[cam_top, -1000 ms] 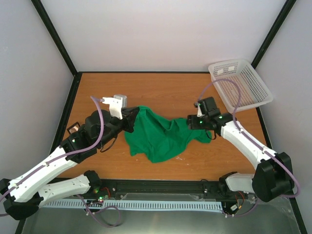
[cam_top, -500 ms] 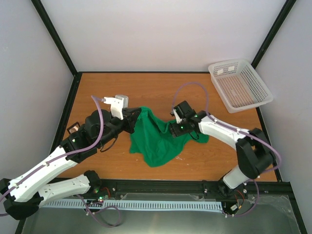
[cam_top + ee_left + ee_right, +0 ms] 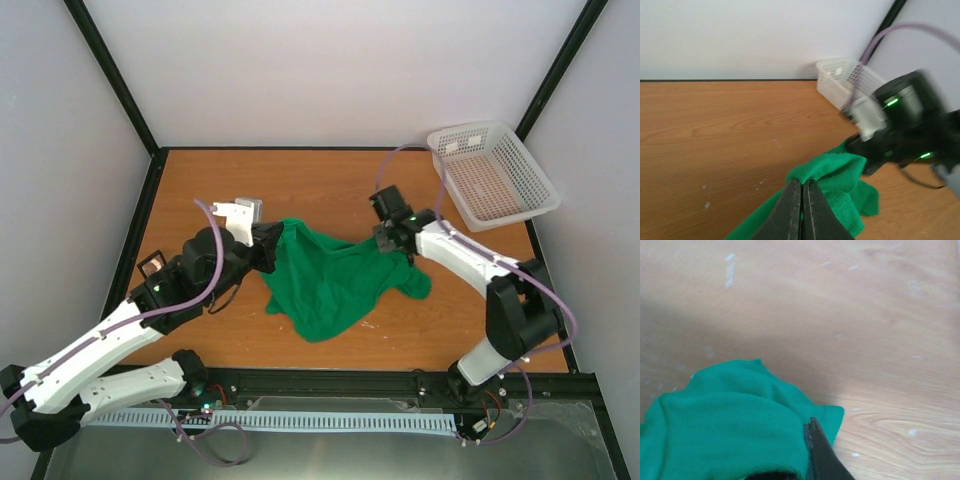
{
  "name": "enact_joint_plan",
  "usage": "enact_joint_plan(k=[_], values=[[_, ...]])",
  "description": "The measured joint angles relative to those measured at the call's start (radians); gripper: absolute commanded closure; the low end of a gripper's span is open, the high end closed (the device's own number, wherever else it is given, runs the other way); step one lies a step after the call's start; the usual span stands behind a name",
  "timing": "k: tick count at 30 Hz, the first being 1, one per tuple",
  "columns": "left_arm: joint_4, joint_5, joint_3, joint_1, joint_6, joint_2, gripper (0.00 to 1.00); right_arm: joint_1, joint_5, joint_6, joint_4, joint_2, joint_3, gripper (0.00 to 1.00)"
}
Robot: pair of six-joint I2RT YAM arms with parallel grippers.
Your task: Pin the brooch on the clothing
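Green T-shirt (image 3: 335, 285) is hanging over mid-tabletop (image 3: 300, 185), reaching from one arm to the other. The left tool (image 3: 270, 252) is pinching its left edge, fingers pressed together. Farther off, the right tool (image 3: 388, 240) is clamping its upper right fold. A white basket (image 3: 468, 129) is sitting in the far right corner.

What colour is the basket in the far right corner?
The basket is white, plain plastic mesh; it shows best in the top external view.
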Motion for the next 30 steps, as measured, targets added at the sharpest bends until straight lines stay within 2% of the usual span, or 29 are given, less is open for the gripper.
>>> enact_joint_plan(k=[4, 8, 10, 13, 18, 20, 24, 30], values=[[-0.009, -0.02, -0.005, 0.066, 0.022, 0.067, 0.99, -0.123, 0.009, -0.027, -0.004, -0.087, 0.044, 0.97], [-0.05, -0.022, 0.035, 0.237, 0.058, 0.173, 0.99, -0.229, -0.003, -0.071, 0.005, -0.091, 0.188, 0.97], [-0.066, -0.024, 0.09, 0.32, 0.086, 0.211, 0.99, -0.259, -0.007, -0.103, -0.014, -0.034, 0.339, 0.97], [-0.063, -0.032, 0.223, 0.391, 0.139, 0.247, 0.99, -0.28, -0.025, -0.155, -0.038, 0.091, 0.616, 0.97], [0.022, -0.046, 0.416, 0.402, 0.273, 0.252, 0.99, -0.282, -0.067, -0.222, -0.14, 0.245, 1.051, 0.97], [0.055, -0.05, 0.459, 0.402, 0.328, 0.25, 0.99, -0.283, -0.098, -0.24, -0.165, 0.259, 1.166, 0.97], [0.072, -0.057, 0.494, 0.403, 0.406, 0.233, 0.99, -0.283, -0.148, -0.255, -0.182, 0.195, 1.199, 0.97], [0.057, -0.043, 0.517, 0.403, 0.462, 0.18, 0.99, -0.283, -0.23, -0.244, -0.183, 0.065, 1.093, 0.97]])
